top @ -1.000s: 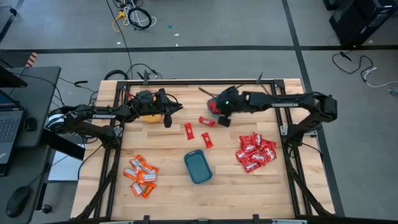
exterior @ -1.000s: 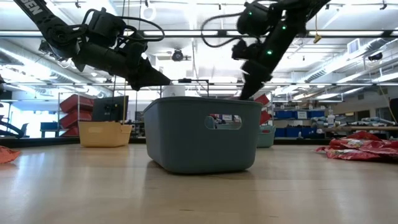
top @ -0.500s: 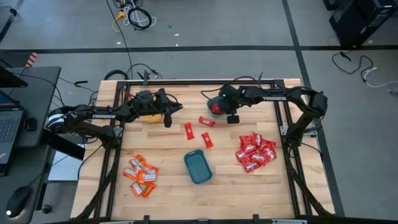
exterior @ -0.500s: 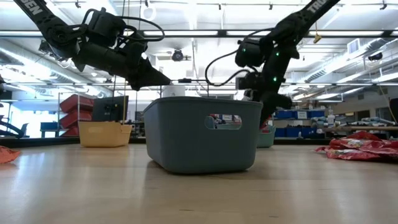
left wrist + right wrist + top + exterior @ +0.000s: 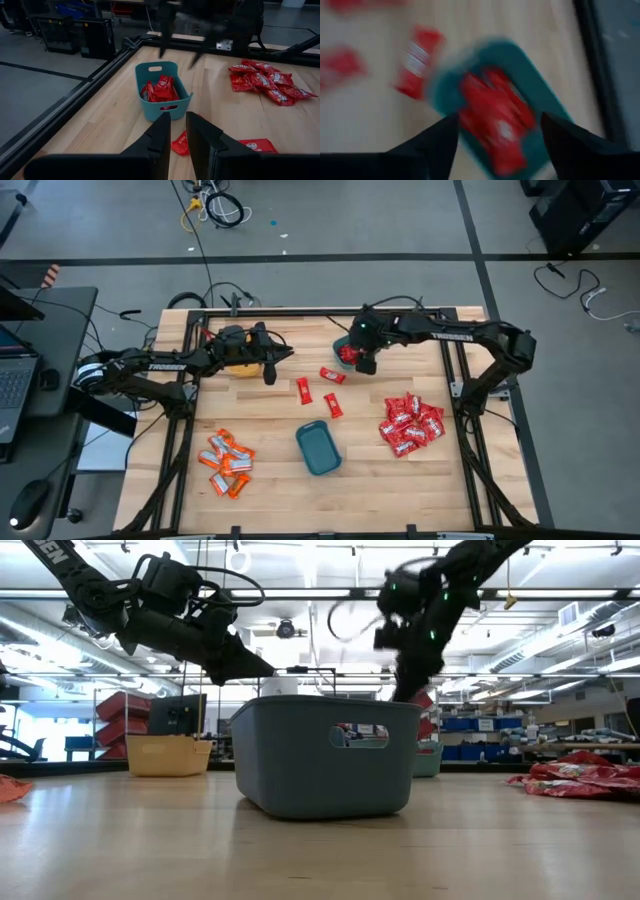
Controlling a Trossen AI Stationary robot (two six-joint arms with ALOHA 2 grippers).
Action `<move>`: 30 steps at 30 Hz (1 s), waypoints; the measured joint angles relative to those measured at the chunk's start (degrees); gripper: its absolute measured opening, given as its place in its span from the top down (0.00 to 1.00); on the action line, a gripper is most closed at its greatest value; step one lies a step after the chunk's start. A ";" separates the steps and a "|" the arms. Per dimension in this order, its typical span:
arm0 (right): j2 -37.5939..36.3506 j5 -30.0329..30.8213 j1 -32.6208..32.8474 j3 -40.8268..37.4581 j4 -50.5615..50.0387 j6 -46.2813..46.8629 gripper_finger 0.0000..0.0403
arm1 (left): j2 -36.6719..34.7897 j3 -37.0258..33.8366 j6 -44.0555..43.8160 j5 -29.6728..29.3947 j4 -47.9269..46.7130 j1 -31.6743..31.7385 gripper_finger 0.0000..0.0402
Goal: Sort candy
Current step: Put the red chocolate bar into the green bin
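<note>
Orange candy [image 5: 227,463] heaped front-left, left gripper [image 5: 270,365] near the yellow bin [image 5: 240,358] with fingers nearly together on nothing, three red bars [image 5: 318,390] mid-table, right gripper [image 5: 362,360] spread empty over the candy-filled teal bin [image 5: 162,92], red packets [image 5: 411,424] piled right.

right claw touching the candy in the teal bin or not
Apart. In the right wrist view the right claw stands open above the teal bin, its candy lying between the fingers with clear gaps.

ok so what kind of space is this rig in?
Looks like a robotics lab or workshop: long ceiling light strips, shelving with blue bins behind the table, loose cables on a grey floor, and a laptop desk alongside.
</note>
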 joint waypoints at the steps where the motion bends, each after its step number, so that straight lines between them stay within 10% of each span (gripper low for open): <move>1: -0.61 -3.12 0.83 0.13 0.19 1.83 0.30 | 0.00 0.00 0.00 0.00 0.00 0.00 0.85; 6: -1.12 -8.78 7.40 -0.59 1.84 17.38 0.27 | 0.00 0.00 0.00 0.02 -0.17 0.00 0.85; 16: 2.12 11.69 22.89 -5.88 11.86 48.84 0.29 | 0.00 0.00 0.00 0.28 -0.43 0.00 0.85; 30: 15.57 17.14 26.30 -5.90 20.36 57.49 0.29 | -0.01 0.00 0.15 -0.66 -1.46 -0.81 0.85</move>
